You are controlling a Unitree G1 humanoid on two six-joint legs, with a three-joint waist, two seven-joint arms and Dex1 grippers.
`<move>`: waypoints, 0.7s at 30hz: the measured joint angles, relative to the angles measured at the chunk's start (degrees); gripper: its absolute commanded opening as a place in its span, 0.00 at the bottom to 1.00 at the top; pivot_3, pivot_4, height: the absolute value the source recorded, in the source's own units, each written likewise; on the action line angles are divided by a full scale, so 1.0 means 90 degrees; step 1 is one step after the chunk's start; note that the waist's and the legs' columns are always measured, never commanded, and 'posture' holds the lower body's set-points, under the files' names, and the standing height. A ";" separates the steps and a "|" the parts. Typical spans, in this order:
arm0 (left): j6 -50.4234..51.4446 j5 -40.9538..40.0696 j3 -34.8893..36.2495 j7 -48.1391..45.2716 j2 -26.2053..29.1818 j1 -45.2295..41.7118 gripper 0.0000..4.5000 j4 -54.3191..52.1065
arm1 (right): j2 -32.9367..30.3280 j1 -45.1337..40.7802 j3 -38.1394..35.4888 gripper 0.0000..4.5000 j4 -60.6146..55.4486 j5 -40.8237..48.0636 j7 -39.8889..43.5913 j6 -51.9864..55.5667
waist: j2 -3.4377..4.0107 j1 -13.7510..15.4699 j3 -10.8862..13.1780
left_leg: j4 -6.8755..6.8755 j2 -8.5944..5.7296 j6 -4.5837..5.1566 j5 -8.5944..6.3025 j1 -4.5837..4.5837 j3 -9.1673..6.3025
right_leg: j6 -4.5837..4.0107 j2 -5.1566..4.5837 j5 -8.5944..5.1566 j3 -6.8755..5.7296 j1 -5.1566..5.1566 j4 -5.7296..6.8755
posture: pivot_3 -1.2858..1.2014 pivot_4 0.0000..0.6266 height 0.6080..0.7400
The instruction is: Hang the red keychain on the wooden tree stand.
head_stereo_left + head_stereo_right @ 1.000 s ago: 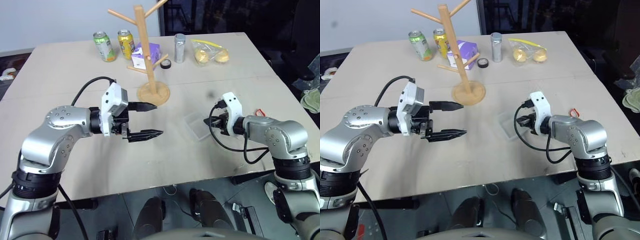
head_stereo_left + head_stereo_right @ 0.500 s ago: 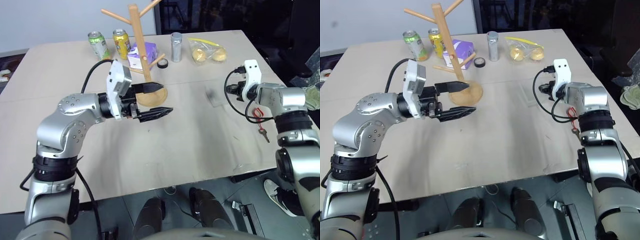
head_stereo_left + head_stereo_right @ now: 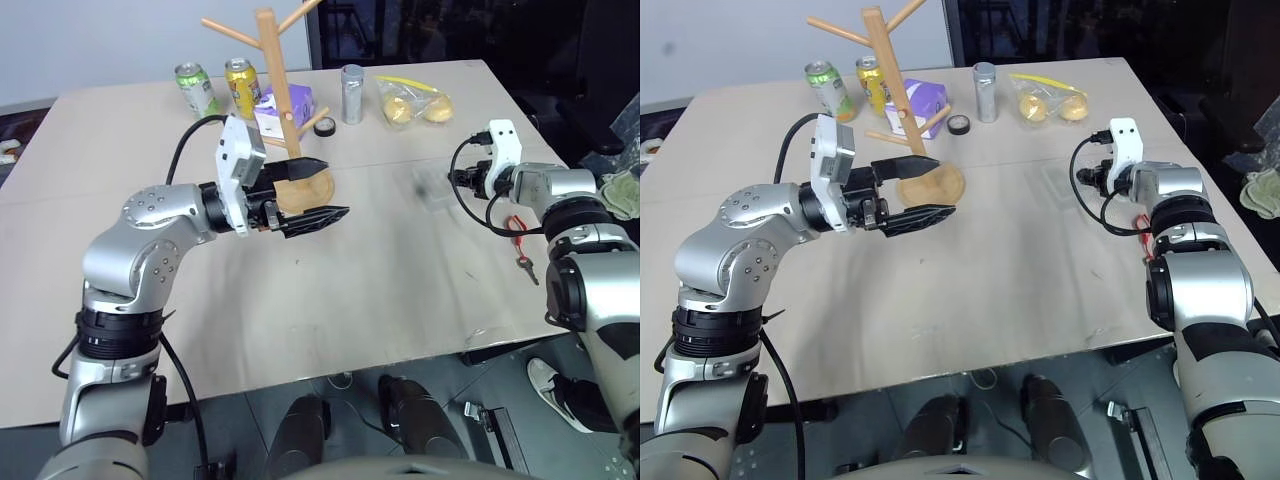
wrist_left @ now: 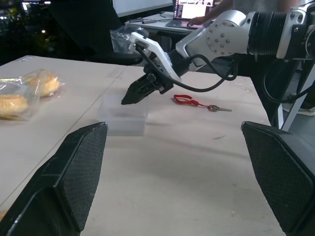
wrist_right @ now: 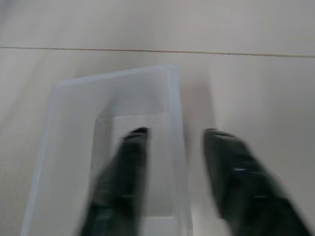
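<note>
1. The right claw [image 4: 132, 97] hung over a small clear plastic box [image 4: 124, 114], a frosted, thin-walled rectangle; its two black fingers stood apart, one each side of the box's wall, gripping nothing that I could make out.
2. The left claw [image 3: 318, 196] pointed sideways above the surface, its dark tapered fingers [image 3: 308, 166] spread wide and empty, their inner pads finely textured.
3. The red keychain [image 4: 191, 102], a thin glossy red loop with a small metal key on it, lay flat on the pale matte surface [image 3: 380, 270] near the right-hand edge, just beside the right arm and touched by neither claw.
4. The wooden tree stand [image 3: 277, 85] stood upright behind the left claw: a smooth light-wood post on a round disc base with slim angled dowel pegs.
5. Behind it sat two drink cans [image 3: 197, 90], a purple carton [image 3: 298, 103], a roll of black tape [image 3: 324, 127], a slim silver cylinder [image 3: 352, 94] and a crinkled clear bag of yellowish rounds [image 3: 415, 105].
</note>
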 measured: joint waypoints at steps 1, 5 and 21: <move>0.0000 0.0000 0.0000 0.0003 0.0000 0.0000 1.00 0.0000 | -0.0006 0.0000 -0.0011 0.81 0.0030 -0.0042 0.0029 -0.0014 | 0.0000 0.0000 0.0000 | 0.0000 0.0000 0.0000 0.0000 0.0000 0.0000 | 0.0000 0.0000 0.0000 0.0000 0.0000 0.0000 | 0.52 0.24 1.00; 0.0000 -0.0001 0.0000 0.0009 -0.0002 0.0003 1.00 -0.0010 | -0.0090 -0.0009 -0.0072 0.98 0.0029 -0.0108 0.0181 -0.0004 | 0.0001 0.0001 0.0001 | 0.0000 0.0000 0.0000 0.0000 0.0000 -0.0001 | -0.0001 0.0000 0.0001 0.0000 0.0000 0.0000 | 0.52 0.24 1.00; -0.0098 0.0085 -0.0577 -0.0559 -0.0026 0.0045 1.00 -0.0282 | -0.1442 0.3488 -0.1240 0.98 -0.7604 0.1128 0.0285 0.4234 | 0.0020 0.0094 0.0009 | 0.0020 -0.0004 0.0000 0.0000 -0.0028 -0.0008 | 0.0029 -0.0007 -0.0016 -0.0009 -0.0009 0.0005 | 0.52 0.24 1.00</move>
